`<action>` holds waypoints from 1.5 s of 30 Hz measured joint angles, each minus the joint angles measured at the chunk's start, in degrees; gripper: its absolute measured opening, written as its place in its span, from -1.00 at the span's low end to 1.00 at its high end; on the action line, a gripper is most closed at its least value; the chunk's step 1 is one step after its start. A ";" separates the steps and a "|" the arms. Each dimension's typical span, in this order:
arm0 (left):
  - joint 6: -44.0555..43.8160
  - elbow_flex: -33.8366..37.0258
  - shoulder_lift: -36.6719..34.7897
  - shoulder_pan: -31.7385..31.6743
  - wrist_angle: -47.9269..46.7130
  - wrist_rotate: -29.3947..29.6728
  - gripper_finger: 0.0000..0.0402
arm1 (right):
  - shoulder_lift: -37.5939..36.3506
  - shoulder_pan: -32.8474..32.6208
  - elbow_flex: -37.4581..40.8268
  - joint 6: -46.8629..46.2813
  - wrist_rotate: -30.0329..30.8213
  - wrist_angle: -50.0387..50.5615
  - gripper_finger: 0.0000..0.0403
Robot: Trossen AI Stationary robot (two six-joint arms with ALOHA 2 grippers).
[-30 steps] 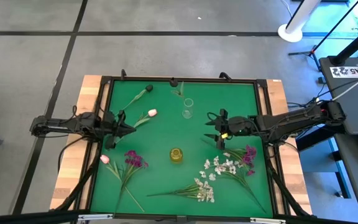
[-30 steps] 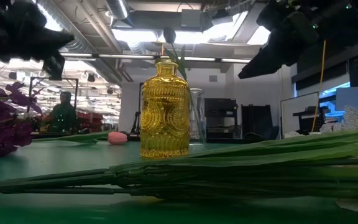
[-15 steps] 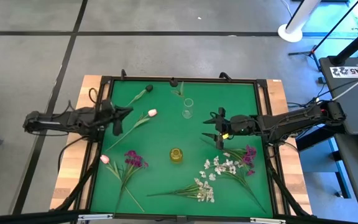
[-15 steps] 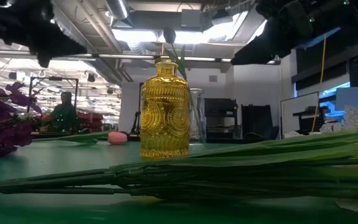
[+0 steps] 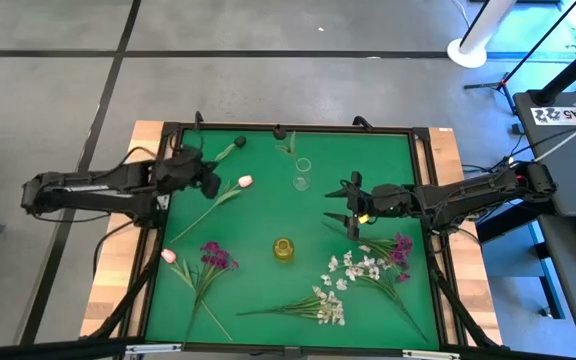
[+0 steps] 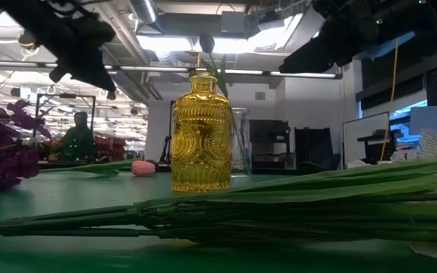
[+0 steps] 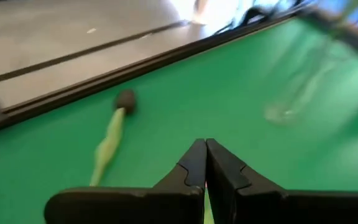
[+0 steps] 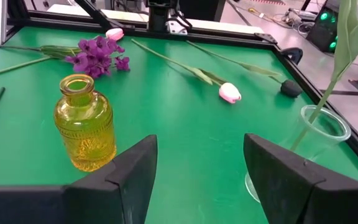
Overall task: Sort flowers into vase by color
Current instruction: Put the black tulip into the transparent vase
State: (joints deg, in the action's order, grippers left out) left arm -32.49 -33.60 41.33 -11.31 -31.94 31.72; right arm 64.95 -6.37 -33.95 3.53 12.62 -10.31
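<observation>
Green felt covers the table (image 5: 258,200); no readable writing shows on it. Nearest the front edge lie white flower sprays (image 5: 326,305) and, at either side, purple clusters (image 5: 218,256), with a pink bud (image 5: 168,256) beside the left one. The yellow glass vase (image 5: 284,248) stands at centre, empty. The right gripper (image 5: 351,212) hovers above the felt with fingers spread, holding nothing. The left gripper (image 5: 211,182), fingers pressed together, hangs near a pink tulip (image 5: 244,182). Farther back stands a clear glass vase (image 5: 302,172) holding one green stem; a dark bud (image 5: 240,143) lies beyond. In the low view, stems cross the table's near side.
</observation>
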 joint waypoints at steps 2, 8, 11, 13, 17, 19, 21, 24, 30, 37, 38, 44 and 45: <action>-0.70 -3.58 3.92 -3.44 -5.19 -1.82 -1.00 | 0.00 0.00 -0.02 0.19 0.00 -0.12 0.18; 3.50 -11.26 15.21 -13.66 -13.97 -10.47 -1.00 | 0.00 0.00 0.00 1.07 0.00 -0.17 0.18; 10.30 -14.61 19.94 -18.08 -13.33 -17.35 -0.99 | 0.00 0.00 0.00 1.26 0.00 -0.20 0.18; 13.07 -16.55 23.17 -20.19 -13.38 -20.25 -0.93 | 0.00 0.00 0.00 1.25 -0.02 -0.19 0.18; 16.30 -19.45 28.91 -23.56 -13.98 -20.77 -0.75 | 0.00 0.00 -0.01 1.26 -0.02 -0.19 0.18; 16.67 -20.17 31.51 -25.41 -14.97 -20.71 -0.65 | 0.00 0.00 -0.02 1.25 -0.02 -0.19 0.18; 17.84 -20.24 33.88 -27.13 -15.77 -20.73 -0.55 | 0.00 0.00 -0.01 1.25 -0.11 -0.19 0.18; 19.91 -20.27 37.28 -29.44 -18.63 -20.79 -0.44 | 0.00 0.00 -0.02 1.25 -0.13 0.01 0.18; 20.98 -20.20 43.28 -32.56 -21.39 -22.37 -0.31 | -0.01 0.00 -0.02 1.18 -0.15 0.29 0.18; 25.68 -20.13 49.42 -34.42 -19.25 -22.78 -0.29 | -0.02 0.00 -0.02 0.92 -0.17 0.25 0.18; 26.46 -20.13 50.02 -34.85 -18.60 -22.90 -0.29 | -0.02 0.00 -0.02 0.90 -0.17 0.25 0.18; 28.63 -20.09 51.95 -37.47 -13.92 -23.05 -0.28 | -0.02 0.00 -0.02 0.81 -0.20 0.23 0.18; 28.63 -20.09 52.08 -37.88 -13.21 -23.05 -0.28 | -0.02 0.00 -0.02 0.81 -0.20 0.23 0.18</action>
State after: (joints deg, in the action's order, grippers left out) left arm -3.86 -53.69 93.41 -49.19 -45.15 8.67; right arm 64.93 -6.37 -33.98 4.34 12.43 -10.09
